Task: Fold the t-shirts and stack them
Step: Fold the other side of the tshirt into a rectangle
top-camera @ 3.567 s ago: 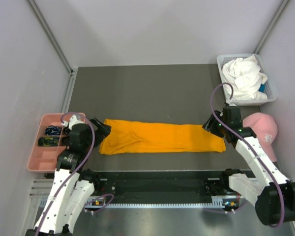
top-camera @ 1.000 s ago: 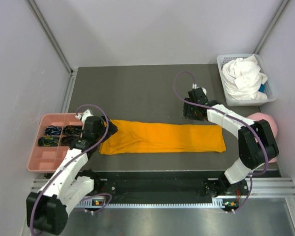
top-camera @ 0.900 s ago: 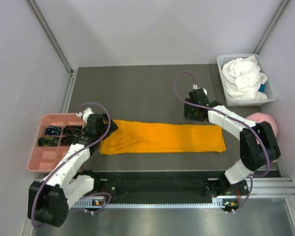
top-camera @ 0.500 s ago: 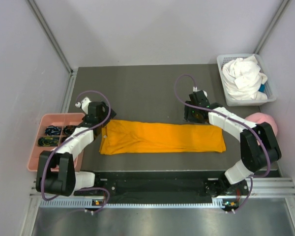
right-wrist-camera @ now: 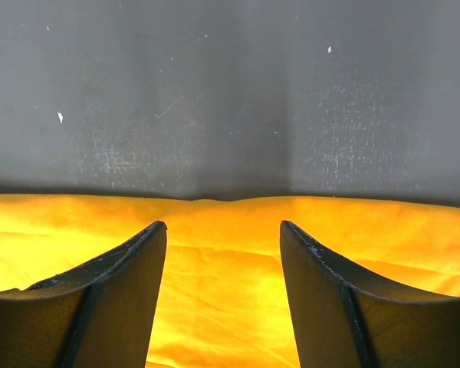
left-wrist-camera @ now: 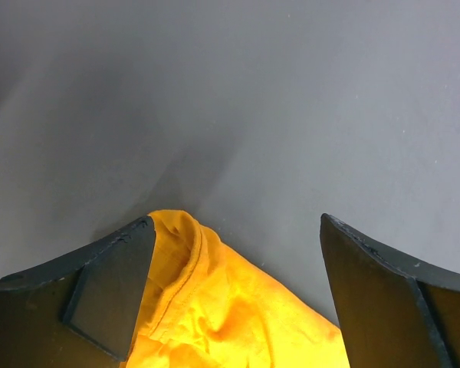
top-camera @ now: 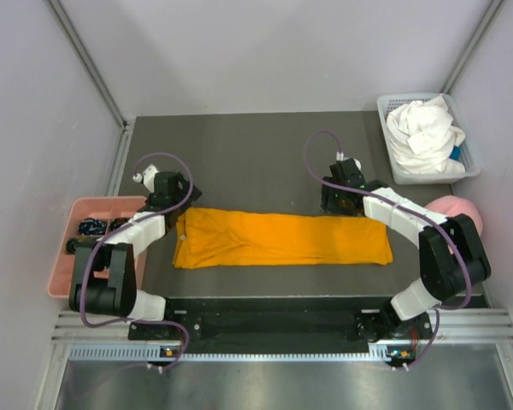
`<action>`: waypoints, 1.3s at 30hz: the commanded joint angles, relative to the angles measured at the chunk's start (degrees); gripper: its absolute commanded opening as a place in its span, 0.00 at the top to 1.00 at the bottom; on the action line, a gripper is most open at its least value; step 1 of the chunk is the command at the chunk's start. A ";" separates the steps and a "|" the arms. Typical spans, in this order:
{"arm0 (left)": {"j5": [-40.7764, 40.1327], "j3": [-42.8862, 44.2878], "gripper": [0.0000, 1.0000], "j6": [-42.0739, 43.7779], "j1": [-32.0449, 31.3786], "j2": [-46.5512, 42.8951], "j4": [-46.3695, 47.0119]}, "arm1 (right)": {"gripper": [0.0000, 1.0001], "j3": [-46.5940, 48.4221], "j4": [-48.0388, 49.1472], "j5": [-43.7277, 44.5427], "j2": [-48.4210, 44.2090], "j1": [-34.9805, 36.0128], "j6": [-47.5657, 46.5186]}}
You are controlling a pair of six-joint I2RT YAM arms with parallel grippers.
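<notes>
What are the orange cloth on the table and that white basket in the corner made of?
The orange t-shirt looks like soft, matte cotton-type knit: it lies limp with fine wrinkles and a seamed edge. The white basket seems rigid plastic, judging by its slotted moulded walls.

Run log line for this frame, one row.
left pincer: open, at orange t-shirt far-left corner | right pincer: open, over its far edge | white t-shirt: bunched in basket

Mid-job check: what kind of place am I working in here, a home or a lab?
Most likely a lab test cell, not a home: plain grey panel walls box in a dark table, a metal rail runs along its near edge, and a crumpled white t-shirt sits in a plastic basket.
</notes>
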 commanded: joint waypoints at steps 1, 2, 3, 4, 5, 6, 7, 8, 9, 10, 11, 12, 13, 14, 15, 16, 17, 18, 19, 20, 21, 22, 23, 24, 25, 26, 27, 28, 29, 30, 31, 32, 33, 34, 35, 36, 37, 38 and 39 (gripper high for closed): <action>2.10 1.34 0.10 -0.49 0.46 1.25 4.08 | 0.39 -0.22 0.70 0.67 -2.25 -0.43 -0.33; 2.54 1.43 0.12 -0.67 0.46 1.51 4.00 | 0.39 -0.22 0.61 0.85 -2.25 -0.43 -0.33; 2.80 1.34 0.15 -0.76 0.46 2.04 4.08 | 0.39 -0.31 0.52 0.85 -2.25 -0.52 -0.33; 3.24 1.43 0.16 -0.85 0.46 2.13 4.00 | 0.39 -0.31 0.52 0.94 -2.25 -0.43 -0.33; 3.42 1.43 0.17 -0.85 0.46 2.13 3.91 | 0.39 -0.40 0.52 1.02 -2.25 -0.43 -0.33; 3.59 1.43 0.17 -0.85 0.46 2.22 3.74 | 0.39 -0.49 0.44 1.20 -2.25 -0.43 -0.33; 3.68 1.52 0.18 -0.94 0.46 2.13 3.30 | 0.38 -0.49 0.44 1.20 -2.25 -0.43 -0.24; 3.86 1.61 0.18 -0.94 0.46 1.96 2.77 | 0.39 -0.57 0.44 1.11 -2.25 -0.43 -0.24; 3.86 1.69 0.18 -0.94 0.46 1.69 2.25 | 0.38 -0.57 0.44 1.20 -2.25 -0.43 -0.15; 3.77 1.69 0.18 -0.94 0.46 1.43 1.80 | 0.38 -0.57 0.35 1.20 -2.25 -0.52 -0.15; 3.42 1.61 0.18 -0.94 0.46 1.17 0.93 | 0.38 -0.66 0.35 1.20 -2.25 -0.43 -0.15; 3.25 1.52 0.18 -0.94 0.46 0.90 0.75 | 0.38 -0.66 0.44 1.29 -2.25 -0.52 -0.15; 2.98 1.17 0.18 -0.94 0.46 0.73 0.66 | 0.38 -0.66 0.44 1.20 -2.25 -0.43 -0.06; 2.72 1.08 0.18 -0.94 0.46 0.72 0.31 | 0.38 -0.66 0.52 1.20 -2.25 -0.43 -0.06; 2.46 1.08 0.18 -0.94 0.46 0.72 0.22 | 0.38 -0.66 0.52 1.20 -2.25 -0.43 -0.06; 2.37 1.08 0.19 -1.02 0.46 0.72 0.04 | 0.38 -0.66 0.52 1.11 -2.25 -0.43 -0.15; 2.37 1.17 0.22 -1.02 0.46 0.90 -0.31 | 0.38 -0.66 0.52 1.20 -2.25 -0.43 -0.06; 2.45 1.25 0.23 -1.11 0.46 1.07 -0.40 | 0.38 -0.66 0.44 1.20 -2.25 -0.52 -0.06; 2.45 1.43 0.25 -1.20 0.46 1.08 -0.48 | 0.38 -0.66 0.44 1.29 -2.25 -0.43 -0.06; 2.45 1.43 0.26 -1.20 0.46 1.16 -0.57 | 0.38 -0.66 0.35 1.29 -2.25 -0.43 -0.06; 2.37 1.43 0.28 -1.20 0.46 1.25 -0.66 | 0.38 -0.66 0.26 1.46 -2.25 -0.43 -0.06; 2.28 1.43 0.29 -1.29 0.46 1.25 -0.83 | 0.38 -0.66 0.26 1.46 -2.25 -0.43 0.02; 2.19 1.43 0.31 -1.29 0.46 1.16 -0.92 | 0.38 -0.57 0.26 1.46 -2.25 -0.52 -0.06; 2.10 1.43 0.31 -1.38 0.46 1.25 -1.27 | 0.38 -0.57 0.17 1.55 -2.25 -0.43 0.02; 2.19 1.43 0.31 -1.38 0.46 1.08 -1.36 | 0.38 -0.49 0.17 1.46 -2.25 -0.43 -0.06; 2.19 1.43 0.31 -1.46 0.55 1.08 -1.54 | 0.38 -0.49 0.17 1.64 -2.25 -0.43 -0.06; 2.19 1.43 0.31 -1.46 0.55 0.90 -1.54 | 0.38 -0.49 0.17 1.64 -2.25 -0.43 -0.06; 2.19 1.34 0.31 -1.55 0.55 0.81 -2.41 | 0.38 -0.40 0.26 1.64 -2.25 -0.43 -0.06; 2.28 1.43 0.31 -1.64 0.55 0.73 -3.46 | 0.38 -0.31 0.17 1.64 -2.25 -0.43 -0.06; 2.45 1.34 0.31 -1.64 0.55 0.29 -3.82 | 0.38 -0.31 0.17 1.64 -2.25 -0.43 0.02; 2.63 1.17 0.31 -1.90 0.55 0.11 -4.17 | 0.38 -0.31 0.26 1.64 -2.25 -0.43 -0.06; 2.80 1.08 0.31 -1.90 0.55 -0.07 -4.18 | 0.38 -0.31 0.35 1.73 -2.33 -0.43 0.02; 2.72 0.90 0.32 -1.99 0.55 -0.50 -4.18 | 0.38 -0.31 0.35 1.73 -2.16 -0.43 0.03; 2.63 0.55 0.32 -2.08 0.55 -0.59 -4.18 | 0.38 -0.31 0.35 1.55 -2.16 -0.52 0.11; 2.54 0.55 0.34 -2.08 0.55 -0.42 -4.18 | 0.38 -0.31 0.35 1.55 -2.16 -0.43 0.11; 2.54 0.55 0.40 -2.08 0.55 -0.33 -4.18 | 0.38 -0.31 0.35 1.55 -2.16 -0.52 0.29; 2.54 0.64 0.48 -1.99 0.64 -0.07 -4.09 | 0.38 -0.31 0.35 1.46 -2.16 -0.43 0.20; 2.72 0.73 0.55 -1.99 0.64 0.37 -4.09 | 0.38 -0.31 0.35 1.46 -2.16 -0.43 0.20; 2.89 0.81 0.60 -1.99 0.73 0.55 -4.00 | 0.38 -0.40 0.35 1.55 -2.16 -0.43 0.11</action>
